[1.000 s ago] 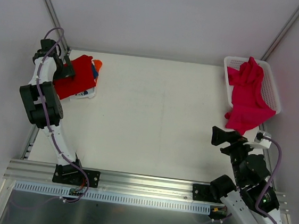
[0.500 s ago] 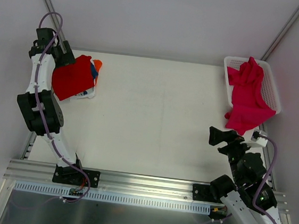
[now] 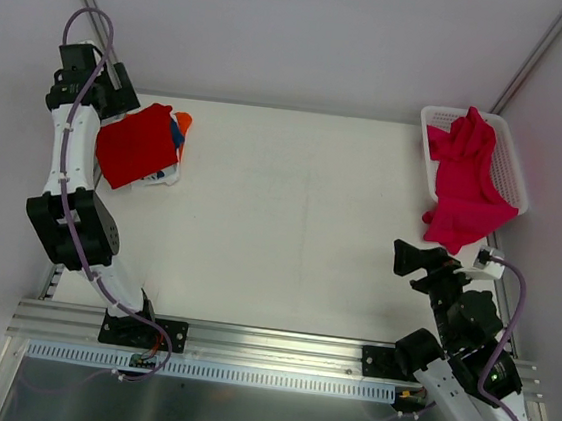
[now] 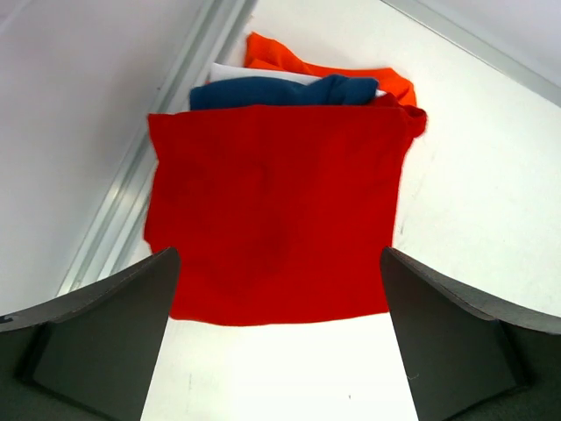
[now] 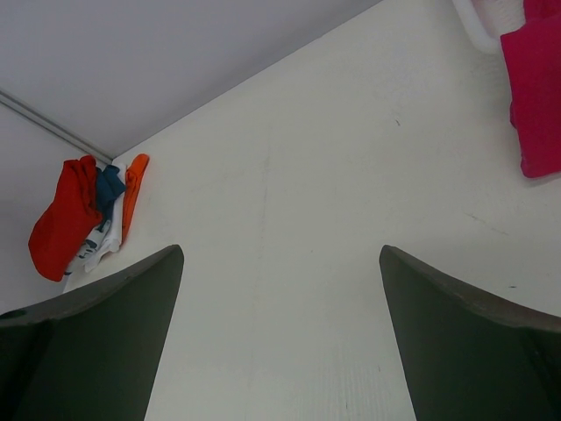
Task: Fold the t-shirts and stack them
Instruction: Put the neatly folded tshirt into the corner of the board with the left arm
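Note:
A folded bright red t-shirt (image 3: 139, 143) lies on top of a stack at the table's far left. The edges of a navy shirt (image 4: 280, 90) and an orange shirt (image 4: 324, 70) stick out beyond the red shirt (image 4: 272, 210). My left gripper (image 3: 120, 93) is open and empty, raised just behind and left of the stack, and its jaws frame the red shirt's near edge in the left wrist view (image 4: 276, 351). A magenta-pink t-shirt (image 3: 465, 180) lies crumpled in the white mesh basket (image 3: 516, 160) and spills over its near edge. My right gripper (image 3: 419, 260) is open and empty, below that shirt.
In the right wrist view the open right gripper (image 5: 280, 333) looks across bare table to the stack (image 5: 61, 219) at far left, with the magenta-pink shirt (image 5: 536, 96) at the right edge. Metal frame rails run along the table's left side (image 4: 131, 202).
My left gripper has lifted off the red shirt and drawn back to the far left. The red shirt stays on the stack. The right gripper has barely moved.

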`<state>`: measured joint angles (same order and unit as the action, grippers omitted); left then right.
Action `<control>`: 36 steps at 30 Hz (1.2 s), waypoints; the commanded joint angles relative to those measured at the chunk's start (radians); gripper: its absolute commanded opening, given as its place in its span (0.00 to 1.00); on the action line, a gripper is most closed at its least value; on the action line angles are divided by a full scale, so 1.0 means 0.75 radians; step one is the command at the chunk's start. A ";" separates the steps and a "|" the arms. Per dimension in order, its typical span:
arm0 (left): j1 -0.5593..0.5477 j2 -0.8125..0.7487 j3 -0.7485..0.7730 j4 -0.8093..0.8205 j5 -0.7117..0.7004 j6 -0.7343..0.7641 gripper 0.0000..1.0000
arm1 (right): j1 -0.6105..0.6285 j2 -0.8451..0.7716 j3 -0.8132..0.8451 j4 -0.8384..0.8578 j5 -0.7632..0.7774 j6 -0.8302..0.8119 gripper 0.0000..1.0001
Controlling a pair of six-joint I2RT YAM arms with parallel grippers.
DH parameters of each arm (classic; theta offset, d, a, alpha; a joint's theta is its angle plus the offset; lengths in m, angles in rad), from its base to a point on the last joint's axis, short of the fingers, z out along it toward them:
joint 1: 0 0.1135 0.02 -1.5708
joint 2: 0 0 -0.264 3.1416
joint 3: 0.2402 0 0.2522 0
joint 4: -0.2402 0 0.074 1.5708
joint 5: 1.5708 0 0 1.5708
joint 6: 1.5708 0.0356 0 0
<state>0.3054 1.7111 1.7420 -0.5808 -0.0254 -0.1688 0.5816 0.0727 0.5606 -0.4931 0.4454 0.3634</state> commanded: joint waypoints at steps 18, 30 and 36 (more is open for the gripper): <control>-0.239 -1.174 -0.784 -0.150 0.007 -0.014 0.99 | 0.006 0.324 0.199 -0.157 -0.225 -0.112 0.99; -0.256 -1.570 -1.175 -0.071 0.003 -0.094 0.99 | 0.008 0.492 0.355 -0.592 -0.160 -0.233 0.99; -0.268 -1.680 -1.226 -0.013 0.067 -0.086 0.99 | 0.010 0.382 0.388 -0.506 -0.383 -0.351 1.00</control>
<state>0.1165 0.4892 0.8291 -0.6647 -0.0105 -0.2237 0.5842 0.4240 0.8066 -0.8688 0.2409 0.1894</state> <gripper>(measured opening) 0.990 0.993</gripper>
